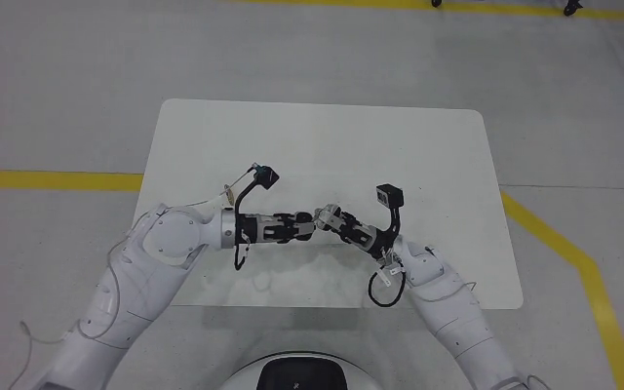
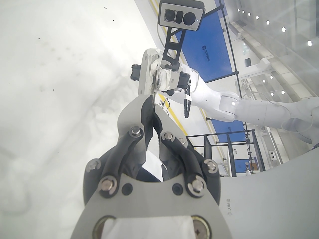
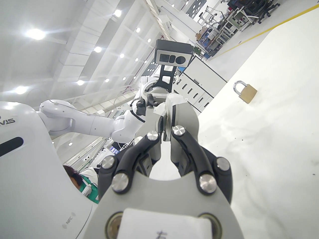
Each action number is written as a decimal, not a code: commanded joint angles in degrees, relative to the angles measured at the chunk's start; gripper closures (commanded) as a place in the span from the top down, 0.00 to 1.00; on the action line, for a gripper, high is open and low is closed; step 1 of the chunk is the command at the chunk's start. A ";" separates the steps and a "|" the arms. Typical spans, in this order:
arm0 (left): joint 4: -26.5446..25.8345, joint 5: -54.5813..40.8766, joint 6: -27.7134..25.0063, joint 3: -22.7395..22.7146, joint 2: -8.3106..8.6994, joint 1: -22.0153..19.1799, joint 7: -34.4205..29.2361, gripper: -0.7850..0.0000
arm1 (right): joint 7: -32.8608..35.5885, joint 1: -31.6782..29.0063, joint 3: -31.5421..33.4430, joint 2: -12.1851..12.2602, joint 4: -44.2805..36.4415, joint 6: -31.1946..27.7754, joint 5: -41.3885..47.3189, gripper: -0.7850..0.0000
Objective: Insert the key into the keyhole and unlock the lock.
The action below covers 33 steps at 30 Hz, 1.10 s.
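The left tool (image 2: pixel 150 101) is clenched on one end of the thin metal key (image 2: pixel 153 89). The right tool (image 3: pixel 165 111) meets it tip to tip above the middle of the tabletop (image 1: pixel 322 136) and is clenched on the other end.

With two tools pinching so small a piece, the likeliest trouble is one arm pulling or twisting before the other lets go. The key could then bend, skew between the pads, or slip out and drop. If both let go at once, it would be lost as well. A key left tilted in whichever tool keeps it would probably miss the keyhole.

The lock (image 3: pixel 245 92), brass with its shackle closed, lies flat and loose on the tabletop, well apart from the tools. Unheld, it may slide when the key pushes at it. Its keyhole cannot be made out. The way to the lock looks open, and the nearest obstruction to each arm is the other arm.
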 commanded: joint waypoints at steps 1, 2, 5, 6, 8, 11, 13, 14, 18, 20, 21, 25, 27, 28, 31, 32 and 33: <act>-0.07 -0.08 -0.13 -0.11 0.10 0.09 -0.27 0.00 | 0.21 -0.02 0.11 -0.02 0.03 0.00 0.13 0.00; -0.11 -0.15 -0.20 -0.14 0.15 0.13 -0.42 0.00 | 0.36 -0.01 0.14 -0.03 0.04 0.00 0.25 0.00; -0.12 -0.10 -0.40 -0.26 0.29 0.15 -0.78 0.00 | 0.91 0.06 0.28 -0.07 0.16 0.00 0.69 0.00; -0.12 -0.06 -0.43 -0.34 0.35 0.14 -1.01 0.00 | 1.12 0.07 0.38 -0.07 0.23 0.00 0.86 0.00; -0.39 0.07 -0.83 -0.81 0.57 0.12 -1.95 0.00 | 1.95 0.15 0.61 -0.01 0.48 0.00 1.20 0.00; -1.21 -0.05 -1.60 -2.59 1.29 0.38 -5.63 0.00 | 5.34 0.49 1.41 0.43 1.00 0.00 2.30 0.29; -1.90 -2.20 -1.99 -4.69 1.95 1.03 -9.14 0.00 | 8.59 0.74 2.45 0.97 1.63 0.00 4.49 0.41; -2.28 -3.00 -1.95 -5.67 2.34 1.31 -11.72 0.00 | 10.56 0.84 2.82 1.26 2.03 0.00 5.80 0.40; -4.52 -3.62 1.72 -7.24 3.64 1.03 -23.50 0.00 | 12.49 1.37 1.22 2.71 0.88 1.92 6.11 0.36; -5.84 -3.20 2.95 -6.79 3.96 0.82 -26.94 0.00 | 13.66 1.63 -0.48 3.48 -0.69 3.08 6.66 0.40; -6.02 -3.36 3.41 -6.66 4.07 0.60 -27.88 0.00 | 14.07 1.80 -1.32 3.86 -1.29 3.50 6.77 0.43; -5.62 -1.47 4.86 -4.90 4.16 -0.73 -28.51 0.00 | 14.90 3.00 -4.56 5.23 -2.31 4.33 5.84 0.45; -5.12 -1.06 5.19 -3.54 4.07 -1.68 -28.92 0.00 | 14.76 3.56 -6.30 5.76 -2.46 4.19 5.90 0.45; -4.87 -0.98 5.37 -2.96 4.02 -2.17 -28.93 0.00 | 14.57 3.87 -7.06 6.00 -2.34 4.00 6.05 0.46; -4.40 -0.69 5.84 -1.43 3.89 -3.32 -28.61 0.00 | 14.37 4.93 -9.48 6.62 -2.05 3.80 6.40 0.45; -4.23 -0.53 6.05 -1.00 3.86 -3.66 -28.48 0.00 | 14.40 5.29 -10.39 6.82 -2.11 3.83 6.42 0.45; -4.09 -0.37 6.22 -0.63 3.83 -4.00 -28.30 0.00 | 14.35 5.64 -11.27 7.01 -2.19 3.78 6.44 0.45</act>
